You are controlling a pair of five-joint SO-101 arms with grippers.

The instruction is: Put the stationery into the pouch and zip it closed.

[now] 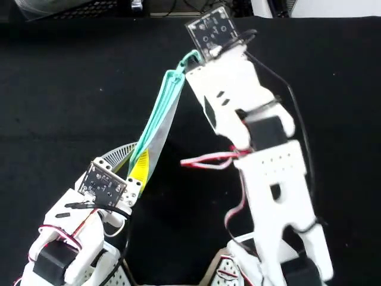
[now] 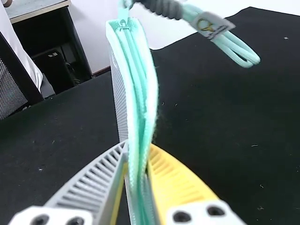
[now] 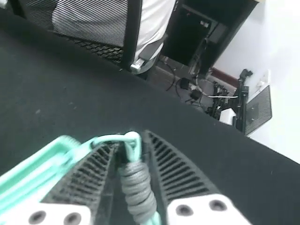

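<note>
- Big picture first: the black table (image 1: 59, 89) lay below, and the pouch (image 1: 159, 116) hung above it, strung taut between the two arms like a line, not resting on the cloth at all.
- The right arm (image 1: 262, 161) stretched out to the far end; the left arm (image 1: 71, 238) sat low at the near end.
- The pouch itself, mint green, was turned edge-up with its sides pressed flat together. What lay inside it, I couldn't tell.
- The left gripper (image 2: 138, 161) had its jaws clamped on the pouch's near end, grey finger (image 2: 93, 183) on one side and yellow finger (image 2: 180, 183) on the other, with the fabric pinched between them.
- The right gripper (image 3: 129, 154) had its jaws closed on the grey pull cord (image 3: 137, 187), right at the pouch's far tip.
- The mint carry loop (image 2: 234, 47) with its little tag dangled off beside that far end.
- Smallest of all, the zip slider (image 2: 123, 23) sat up at the far end, and the teeth along the edge looked shut all the way to it.
- My read was that this was the zipping step, at or very near its finish.
- The next move, I reckoned, called for a last short tug on the cord in line with the zip while the left held firm. After that, the right grip wanted letting go while the left kept hold of the pouch and carried it to the left.
</note>
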